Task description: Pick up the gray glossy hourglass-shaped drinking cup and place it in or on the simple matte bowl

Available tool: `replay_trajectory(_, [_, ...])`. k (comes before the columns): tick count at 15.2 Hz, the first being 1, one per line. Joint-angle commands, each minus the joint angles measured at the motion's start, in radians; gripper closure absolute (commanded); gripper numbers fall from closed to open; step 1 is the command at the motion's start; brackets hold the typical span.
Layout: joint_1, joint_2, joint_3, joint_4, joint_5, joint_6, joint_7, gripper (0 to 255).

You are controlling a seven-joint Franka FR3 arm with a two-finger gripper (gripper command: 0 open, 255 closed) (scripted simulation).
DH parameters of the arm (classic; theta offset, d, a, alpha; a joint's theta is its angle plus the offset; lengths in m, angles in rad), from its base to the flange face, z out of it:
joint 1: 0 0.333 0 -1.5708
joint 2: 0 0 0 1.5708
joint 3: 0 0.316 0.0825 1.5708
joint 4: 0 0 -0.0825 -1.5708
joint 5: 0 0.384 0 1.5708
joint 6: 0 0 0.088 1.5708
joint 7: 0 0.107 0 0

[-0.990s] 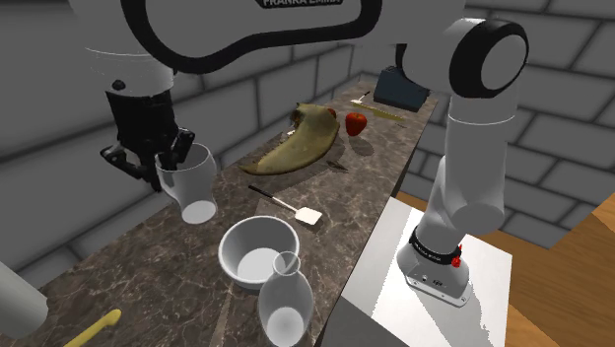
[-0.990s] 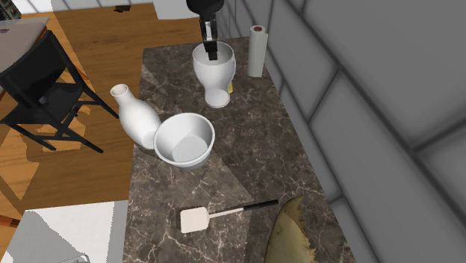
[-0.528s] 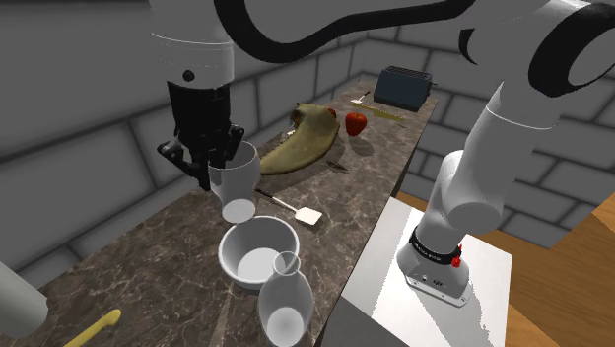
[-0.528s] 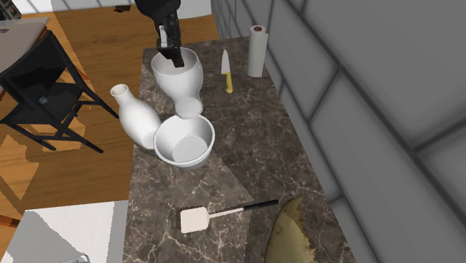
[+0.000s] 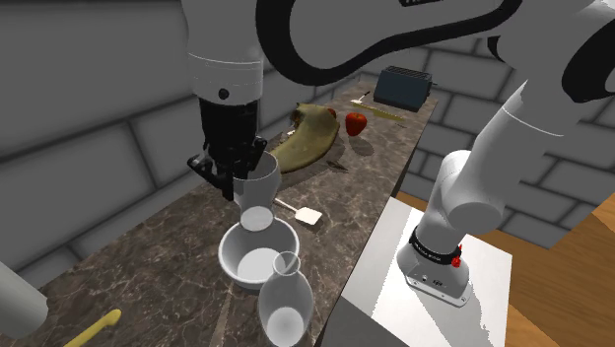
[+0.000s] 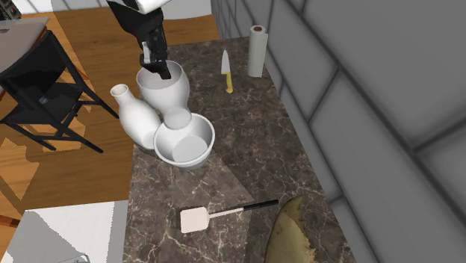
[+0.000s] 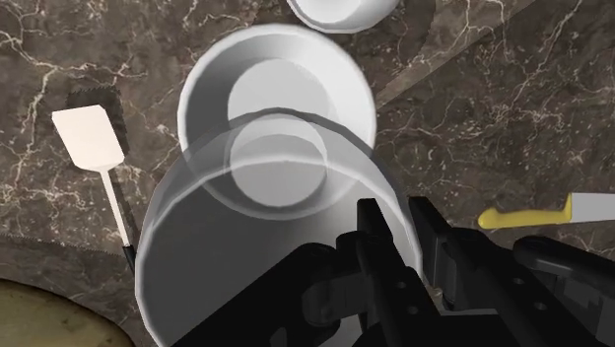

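Note:
My black gripper (image 5: 242, 170) (image 6: 155, 63) (image 7: 399, 237) is shut on the rim of the pale grey hourglass-shaped cup (image 5: 257, 193) (image 6: 166, 93) (image 7: 246, 232), one finger inside it and one outside. The cup hangs upright in the air. Its foot hovers just above the white bowl (image 5: 237, 258) (image 6: 200, 149) (image 7: 340, 84), over the bowl's side towards the paper towel roll. The bowl stands on the dark marble counter (image 5: 187, 237) (image 6: 246, 149). In the wrist view I look down through the cup onto the bowl right beneath it.
A white vase (image 5: 285, 299) (image 6: 134, 116) (image 7: 343, 10) stands close beside the bowl near the counter's edge. A white spatula (image 5: 293, 207) (image 6: 213, 216) (image 7: 94, 158), a yellow-handled knife (image 6: 226, 71) (image 7: 537, 212), a paper towel roll (image 6: 256, 51), an olive banana-like object (image 5: 301, 143), a red apple (image 5: 355, 123) and a toaster (image 5: 399, 87) share the counter.
The arm has carried the cup from over the counter beside the paper towel roll across to just above the bowl. The grip has stayed the same.

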Motion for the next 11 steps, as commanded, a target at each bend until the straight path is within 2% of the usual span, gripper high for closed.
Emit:
replay_trajectory(1, [0.002, -0.004, 0.001, -0.032, 0.003, 0.03, -0.002, 255])
replay_trajectory(11, [0.006, 0.008, 0.011, -0.156, 0.004, 0.164, -0.004, 255])
